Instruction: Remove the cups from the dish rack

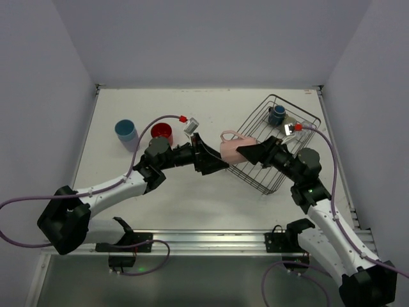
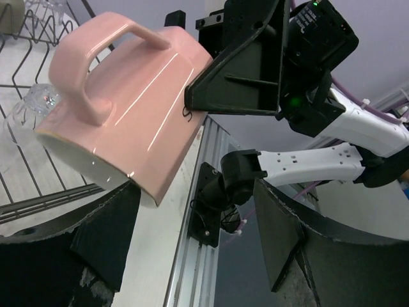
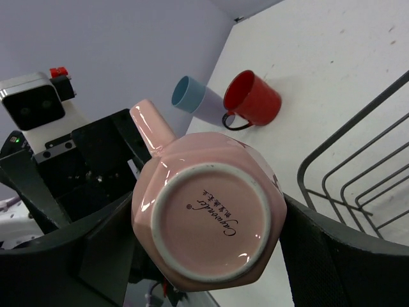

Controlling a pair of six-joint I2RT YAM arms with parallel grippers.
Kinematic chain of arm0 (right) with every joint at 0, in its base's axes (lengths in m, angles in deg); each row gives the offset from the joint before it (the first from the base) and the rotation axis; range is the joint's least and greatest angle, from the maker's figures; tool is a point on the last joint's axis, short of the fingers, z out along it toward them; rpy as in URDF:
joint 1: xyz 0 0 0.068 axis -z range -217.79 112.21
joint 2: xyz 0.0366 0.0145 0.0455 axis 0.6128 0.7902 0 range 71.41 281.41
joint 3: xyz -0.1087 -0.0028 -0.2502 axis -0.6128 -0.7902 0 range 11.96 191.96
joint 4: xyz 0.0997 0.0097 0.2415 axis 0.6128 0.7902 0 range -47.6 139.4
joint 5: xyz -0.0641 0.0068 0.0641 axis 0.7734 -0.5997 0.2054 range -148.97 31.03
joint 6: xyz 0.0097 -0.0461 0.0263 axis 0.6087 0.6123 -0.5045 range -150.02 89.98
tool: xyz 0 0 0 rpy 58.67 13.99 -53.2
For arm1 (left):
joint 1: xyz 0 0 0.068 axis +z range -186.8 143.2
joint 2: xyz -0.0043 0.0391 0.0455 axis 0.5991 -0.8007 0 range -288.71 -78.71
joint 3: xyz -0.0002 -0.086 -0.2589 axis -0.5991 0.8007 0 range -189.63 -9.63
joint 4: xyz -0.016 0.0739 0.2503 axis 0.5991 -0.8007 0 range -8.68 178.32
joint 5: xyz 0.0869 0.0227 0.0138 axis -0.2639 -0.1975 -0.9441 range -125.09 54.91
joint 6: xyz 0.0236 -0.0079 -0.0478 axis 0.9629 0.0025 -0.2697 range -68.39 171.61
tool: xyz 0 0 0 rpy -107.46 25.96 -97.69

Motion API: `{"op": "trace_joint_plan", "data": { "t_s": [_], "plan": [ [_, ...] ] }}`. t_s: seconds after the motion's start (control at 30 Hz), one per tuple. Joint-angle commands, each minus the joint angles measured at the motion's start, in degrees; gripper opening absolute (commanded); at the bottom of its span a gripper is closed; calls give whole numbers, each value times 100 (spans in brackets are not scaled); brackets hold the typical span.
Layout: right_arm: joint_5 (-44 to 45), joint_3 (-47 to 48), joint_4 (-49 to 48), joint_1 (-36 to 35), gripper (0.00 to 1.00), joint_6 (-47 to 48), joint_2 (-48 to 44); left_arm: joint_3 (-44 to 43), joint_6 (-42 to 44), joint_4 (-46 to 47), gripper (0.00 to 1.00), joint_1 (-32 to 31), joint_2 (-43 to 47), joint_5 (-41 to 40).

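Seen only from the top: all the cups at once, with the whole rack [image 1: 276,144] right of centre and both arms meeting mid-frame.
Seen only from the left wrist: the pink mug's [image 2: 121,109] open mouth, and a clear glass [image 2: 38,99] in the rack at the far left edge.
Seen only from the right wrist: the mug's printed base, turned to the camera.
Cups counted: five. They are the pink mug, a red cup [image 1: 163,132], a light blue cup, a dark blue cup and a beige-green cup.
Racks: one.
Claws: two.
On the counter [image 1: 192,211]: the red and light blue cups, near each other at upper left of the top view, well apart from the rack.
In the rack: the dark blue and beige-green cups, at the top corner.
Pink mug: in the air, tipped on its side at the rack's left edge, between the two claws.
Right claw [image 3: 204,217]: clamped on the mug's base end, with a finger on either side.
Left claw [image 2: 195,211]: jaws spread wide and gripping nothing. The mug's mouth end hangs just over the finger at lower left of the left wrist view.
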Motion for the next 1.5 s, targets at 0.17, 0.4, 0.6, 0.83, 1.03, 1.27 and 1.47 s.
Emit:
{"op": "trace_joint_plan", "data": {
  "t_s": [0.17,0.4,0.6,0.83,1.03,1.27,1.47],
  "plan": [
    [-633,-286,-1905,-151,5,-977,214,-369,-254,937,73,-225,-393,20],
    [-562,-550,-2468,-370,6,-1320,522,-291,-394,1244,16,-295,-428,-155],
    [-404,-638,-2618,-687,17,-1355,759,-238,-589,1754,0,-304,-578,-129],
    [-9,-533,-1907,-705,99,-908,505,-141,166,1002,0,-304,194,-366],
    [106,-322,-1458,-476,99,-670,303,70,703,79,0,-296,942,-217],
    [158,-304,-1326,-301,99,-564,320,-384,1808,-1925,0,-287,1636,-1173],
    [474,-401,-861,-256,99,-248,75,-1948,2846,-4404,0,-278,1007,-2755]
  ]
}}
